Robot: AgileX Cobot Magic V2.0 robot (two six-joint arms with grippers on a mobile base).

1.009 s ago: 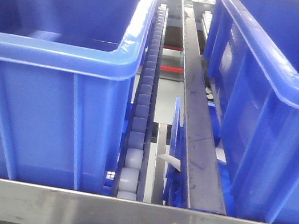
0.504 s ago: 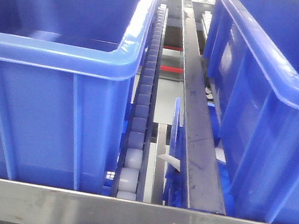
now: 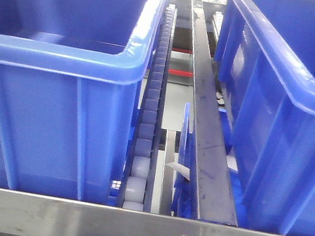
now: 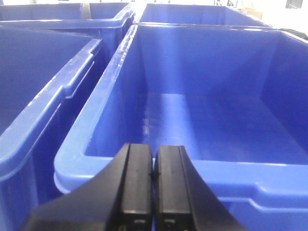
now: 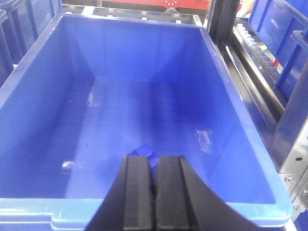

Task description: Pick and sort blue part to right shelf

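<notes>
The blue part [image 5: 146, 152] lies on the floor of a bin [image 5: 29, 86], near its front wall, directly beyond the right gripper [image 5: 154, 187], whose jaws are pressed together and empty, poised for reaching in. The left gripper [image 4: 154, 178] (likewise closed, holding nothing) hovers over another bin's [image 4: 96, 159] front rim.

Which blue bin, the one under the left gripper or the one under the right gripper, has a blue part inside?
The bin under the right gripper: a small blue part lies on its floor. The left gripper faces a bare bin.

no readable text, labels or numbers
</notes>
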